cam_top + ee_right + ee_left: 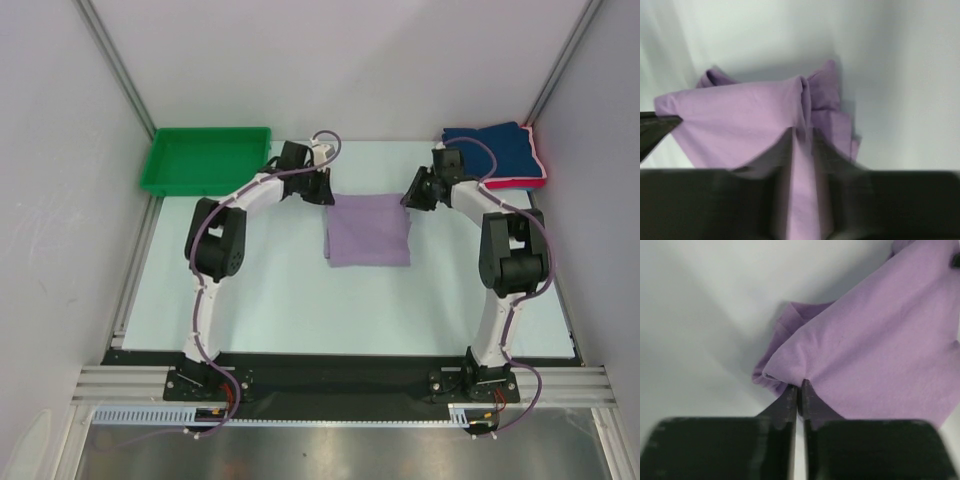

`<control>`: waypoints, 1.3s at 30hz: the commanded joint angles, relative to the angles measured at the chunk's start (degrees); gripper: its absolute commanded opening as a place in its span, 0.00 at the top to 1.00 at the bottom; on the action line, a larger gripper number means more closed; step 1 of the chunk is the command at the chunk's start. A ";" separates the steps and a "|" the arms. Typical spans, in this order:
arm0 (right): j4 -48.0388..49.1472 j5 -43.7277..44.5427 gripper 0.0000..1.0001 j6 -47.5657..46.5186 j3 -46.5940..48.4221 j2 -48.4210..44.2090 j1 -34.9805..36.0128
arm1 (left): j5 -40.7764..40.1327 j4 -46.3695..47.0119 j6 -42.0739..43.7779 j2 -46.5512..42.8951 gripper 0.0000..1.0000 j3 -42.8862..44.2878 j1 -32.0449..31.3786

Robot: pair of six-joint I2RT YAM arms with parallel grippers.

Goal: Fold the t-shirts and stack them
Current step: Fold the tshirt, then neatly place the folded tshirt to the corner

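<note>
Lavender t-shirt (368, 231), folded into a rough square in the middle of the table (270, 300), pinched at both far corners.

From above, the left gripper (326, 190) sits at the shirt's 11 o'clock corner and the right gripper (409, 193) at its 1 o'clock corner. In the left wrist view the two dark fingers are pressed together on a bunched edge of the purple cloth, with folded layers showing just beyond. In the right wrist view, which is blurred, the fingers nip a raised ridge of the same cloth that runs down between them. At 2 o'clock from the shirt, in the far right corner, the navy t-shirt (488, 142) lies folded on top of the pink-red t-shirt (522, 184), whose edge shows beneath it. The green tray (205, 160) lies at 10 o'clock, well apart from the cloth.
</note>
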 commanded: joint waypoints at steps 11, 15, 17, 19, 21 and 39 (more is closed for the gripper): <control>-2.67 0.12 0.20 -0.64 -1.45 -0.26 -1.65 | -6.17 -5.39 3.65 0.84 0.32 6.36 1.43; 0.75 -3.13 0.25 0.86 -6.38 -0.71 -1.73 | -5.99 -4.15 4.01 -1.10 0.32 2.65 1.52; 2.07 -4.62 0.28 2.52 -7.27 0.69 -1.91 | -6.26 -4.41 3.74 -1.01 0.32 2.12 1.52; 3.57 -7.35 0.33 3.32 -7.28 2.88 -1.82 | -5.99 -4.24 3.48 -1.45 0.32 1.59 1.52; 4.62 -8.93 0.39 4.28 -7.10 4.12 -1.73 | -5.21 -4.41 3.30 -2.06 0.32 1.33 1.61; -9.06 -8.85 1.00 -9.31 15.64 6.74 -2.96 | -3.26 -17.83 17.18 -16.48 0.13 -2.10 6.53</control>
